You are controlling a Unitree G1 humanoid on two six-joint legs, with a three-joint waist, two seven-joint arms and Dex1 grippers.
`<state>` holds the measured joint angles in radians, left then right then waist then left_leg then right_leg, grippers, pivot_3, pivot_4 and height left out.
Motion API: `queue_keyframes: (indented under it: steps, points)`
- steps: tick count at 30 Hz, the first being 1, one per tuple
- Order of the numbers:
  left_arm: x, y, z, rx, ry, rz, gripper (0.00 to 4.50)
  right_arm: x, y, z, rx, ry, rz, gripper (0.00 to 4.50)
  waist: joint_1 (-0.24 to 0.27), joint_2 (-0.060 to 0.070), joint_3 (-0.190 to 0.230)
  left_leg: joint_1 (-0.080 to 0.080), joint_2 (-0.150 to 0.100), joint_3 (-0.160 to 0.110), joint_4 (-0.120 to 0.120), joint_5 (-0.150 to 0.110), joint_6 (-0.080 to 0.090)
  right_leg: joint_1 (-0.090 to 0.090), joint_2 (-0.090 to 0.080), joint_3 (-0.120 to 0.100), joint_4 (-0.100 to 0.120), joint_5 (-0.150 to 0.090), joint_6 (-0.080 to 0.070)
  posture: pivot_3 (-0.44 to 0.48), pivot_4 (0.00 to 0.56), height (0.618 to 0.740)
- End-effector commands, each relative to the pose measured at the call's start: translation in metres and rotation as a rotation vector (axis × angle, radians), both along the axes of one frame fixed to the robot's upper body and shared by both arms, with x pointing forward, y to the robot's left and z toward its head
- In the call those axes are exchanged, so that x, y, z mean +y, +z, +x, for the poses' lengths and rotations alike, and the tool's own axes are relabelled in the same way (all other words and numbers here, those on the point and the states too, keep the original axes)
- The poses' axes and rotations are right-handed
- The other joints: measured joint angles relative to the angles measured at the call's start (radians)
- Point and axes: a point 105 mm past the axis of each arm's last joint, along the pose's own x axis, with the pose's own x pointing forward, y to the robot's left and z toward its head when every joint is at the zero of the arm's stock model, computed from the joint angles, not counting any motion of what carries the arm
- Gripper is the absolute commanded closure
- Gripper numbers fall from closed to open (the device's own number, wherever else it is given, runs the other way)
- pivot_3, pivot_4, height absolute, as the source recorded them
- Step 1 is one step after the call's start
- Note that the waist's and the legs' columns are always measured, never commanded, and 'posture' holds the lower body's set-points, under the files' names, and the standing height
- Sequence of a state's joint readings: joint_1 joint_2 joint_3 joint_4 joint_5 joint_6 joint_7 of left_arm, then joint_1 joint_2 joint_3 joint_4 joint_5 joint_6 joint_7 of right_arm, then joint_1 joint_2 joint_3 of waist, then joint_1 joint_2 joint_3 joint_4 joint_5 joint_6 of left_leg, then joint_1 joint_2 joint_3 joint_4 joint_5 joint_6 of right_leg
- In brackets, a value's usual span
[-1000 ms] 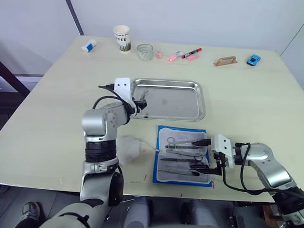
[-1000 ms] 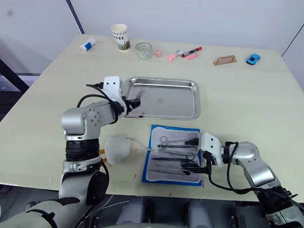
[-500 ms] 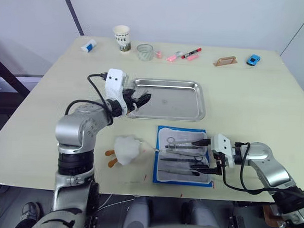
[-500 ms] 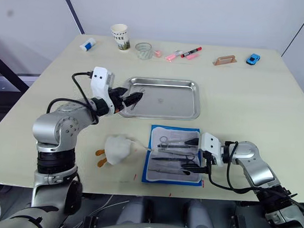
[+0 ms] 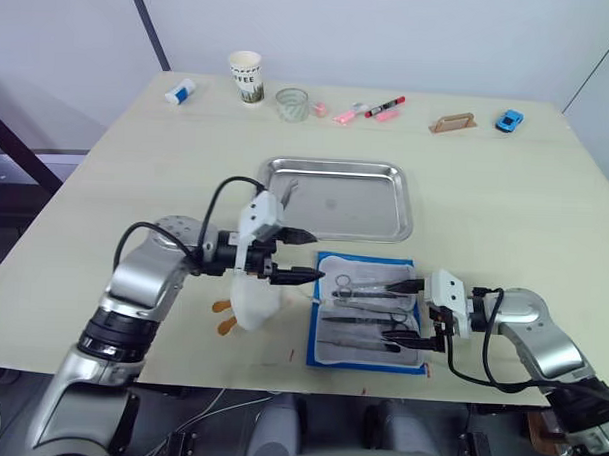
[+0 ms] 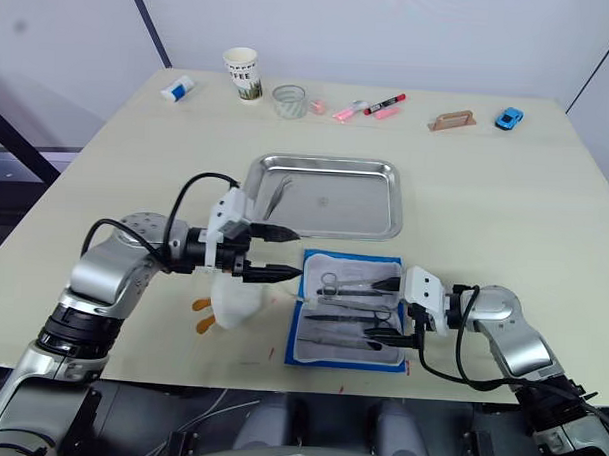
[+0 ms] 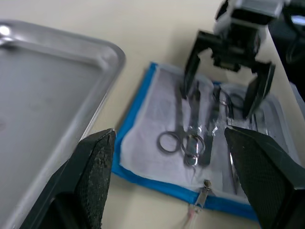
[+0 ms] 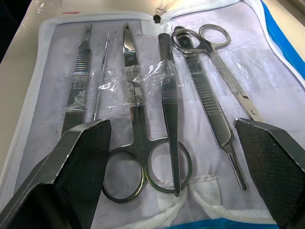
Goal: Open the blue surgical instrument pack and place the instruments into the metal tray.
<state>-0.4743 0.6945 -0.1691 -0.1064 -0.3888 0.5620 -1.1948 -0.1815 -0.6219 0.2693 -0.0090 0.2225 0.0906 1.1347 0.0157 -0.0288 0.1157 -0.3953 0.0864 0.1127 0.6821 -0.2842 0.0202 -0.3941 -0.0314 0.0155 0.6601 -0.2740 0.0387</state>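
The blue surgical instrument pack (image 5: 322,307) lies open and flat near the table's front edge, pale lining up. Several silver instruments lie in it, among them scissors (image 8: 138,143) and forceps (image 8: 169,109). One slim instrument (image 5: 286,191) lies in the left end of the metal tray (image 5: 360,205), just behind the pack. My left gripper (image 5: 304,256) is open and empty at the pack's left edge, fingers pointing over it. My right gripper (image 5: 402,313) is open over the pack's right edge, with the instruments' tips between its fingers (image 8: 81,157).
A white soft toy with orange feet (image 5: 250,300) lies left of the pack, under my left wrist. Along the far edge stand a paper cup (image 5: 245,76), a glass (image 5: 290,103), markers (image 5: 374,110), a wooden block (image 5: 451,122) and a blue toy car (image 5: 507,120).
My left arm has swung from the tray's left end down to the pack's left edge. A slim instrument now lies loose in the tray. The right gripper has stayed put.
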Motion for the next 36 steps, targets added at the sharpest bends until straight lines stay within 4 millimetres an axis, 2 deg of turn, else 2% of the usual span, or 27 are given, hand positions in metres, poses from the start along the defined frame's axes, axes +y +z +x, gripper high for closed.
queue_keyframes:
  steps: [1, 7, 19, 28, 36]
  points:
    - [-0.011, 0.001, 0.003, -0.037, -0.006, 0.035, 1.25, -0.015, -0.026, -0.01, 0.099, -0.049, -0.093, 0.0, 0.0, 0.0, 0.0, 0.0, 0.0, 0.0, 0.0, 0.0, 0.0, 0.0, 0.0, 0.0, 0.0, 0.0, 0.0, 0.0, 0.15, 0.74]
    - [-0.032, -0.011, 0.006, -0.031, -0.008, 0.102, 1.25, -0.015, -0.027, -0.011, 0.103, -0.06, -0.093, 0.0, 0.002, 0.0, 0.0, 0.0, 0.0, 0.0, 0.0, 0.0, 0.0, 0.0, 0.0, 0.0, 0.0, 0.0, 0.0, 0.0, 0.15, 0.74]
    - [-0.057, -0.028, 0.013, -0.032, -0.015, 0.193, 1.25, -0.013, -0.028, -0.014, 0.108, -0.079, -0.084, 0.0, 0.0, 0.0, 0.0, -0.001, -0.002, -0.001, 0.0, 0.0, 0.001, 0.0, 0.001, 0.002, 0.0, -0.001, 0.001, 0.0, 0.15, 0.74]
    - [-0.064, -0.037, 0.015, -0.038, -0.032, 0.243, 1.25, -0.014, -0.028, -0.014, 0.109, -0.089, -0.084, 0.0, 0.001, 0.0, 0.0, -0.001, -0.002, -0.001, 0.0, 0.0, 0.001, 0.0, 0.001, 0.002, 0.0, -0.001, 0.001, 0.0, 0.15, 0.74]
    - [-0.055, -0.048, 0.019, -0.086, -0.044, 0.328, 1.25, -0.014, -0.027, -0.014, 0.108, -0.092, -0.085, 0.0, 0.001, 0.0, 0.0, -0.001, -0.002, -0.001, 0.001, 0.0, 0.001, 0.0, 0.001, 0.002, 0.0, -0.001, 0.002, 0.0, 0.15, 0.74]
